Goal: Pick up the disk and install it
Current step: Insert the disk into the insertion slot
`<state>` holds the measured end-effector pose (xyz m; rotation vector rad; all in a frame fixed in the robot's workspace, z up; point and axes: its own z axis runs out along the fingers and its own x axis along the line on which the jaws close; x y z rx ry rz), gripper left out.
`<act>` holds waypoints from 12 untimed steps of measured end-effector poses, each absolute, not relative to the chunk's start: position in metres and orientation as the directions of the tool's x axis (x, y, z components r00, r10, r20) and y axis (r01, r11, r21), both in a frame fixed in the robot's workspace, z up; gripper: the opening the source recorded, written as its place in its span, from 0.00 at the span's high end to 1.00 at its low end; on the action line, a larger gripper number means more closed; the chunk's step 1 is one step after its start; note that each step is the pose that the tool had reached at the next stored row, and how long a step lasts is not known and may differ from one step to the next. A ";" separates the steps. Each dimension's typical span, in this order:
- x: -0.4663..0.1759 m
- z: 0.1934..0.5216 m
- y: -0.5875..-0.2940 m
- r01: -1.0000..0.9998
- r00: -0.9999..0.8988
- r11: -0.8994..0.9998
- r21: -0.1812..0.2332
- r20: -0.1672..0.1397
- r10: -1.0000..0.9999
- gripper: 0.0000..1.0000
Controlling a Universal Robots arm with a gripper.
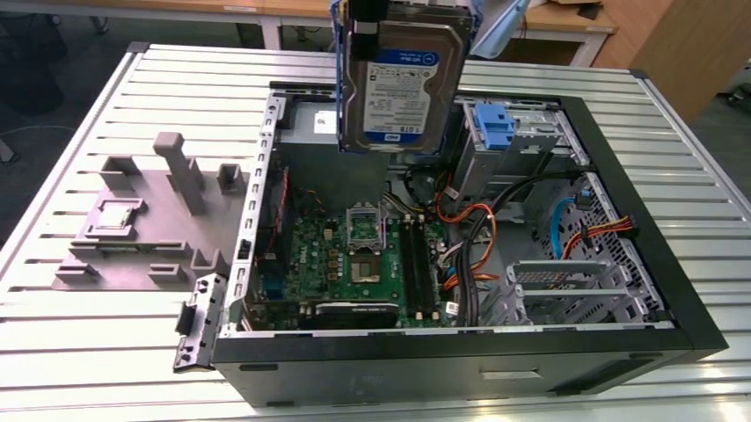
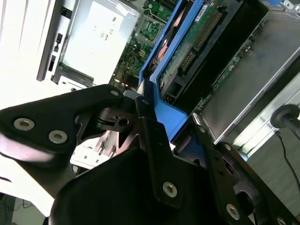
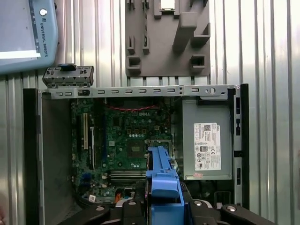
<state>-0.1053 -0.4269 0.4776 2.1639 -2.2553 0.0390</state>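
Note:
The disk (image 1: 399,79), a silver drive with a white-and-blue label in a blue plastic bracket, hangs upright above the far part of the open computer case (image 1: 657,290). In the second wrist view my gripper (image 2: 152,119) is shut on the disk's blue bracket (image 2: 164,110), with a black finger (image 2: 93,110) on either side; the drive's green circuit board (image 2: 197,42) faces this camera. In the first wrist view the bracket (image 3: 162,180) sticks out from the gripper (image 3: 161,213), over the motherboard (image 3: 126,140).
Inside the case are a motherboard (image 1: 352,259), orange and black cables (image 1: 481,237), an upright blue latch at a drive bay (image 1: 498,127), a metal cage (image 1: 564,290) and a grey power-supply box (image 3: 206,145). A grey fixture (image 1: 147,220) lies on the slatted table (image 1: 94,352).

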 end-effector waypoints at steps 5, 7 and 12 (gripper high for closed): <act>-0.105 0.478 -0.442 -0.999 -0.042 0.041 -0.007 0.029 -0.999 0.63; -0.105 0.477 -0.448 -0.999 -0.041 0.041 -0.007 0.030 -0.999 0.63; -0.099 0.477 -0.456 -0.999 -0.042 0.041 -0.007 0.032 -0.999 0.63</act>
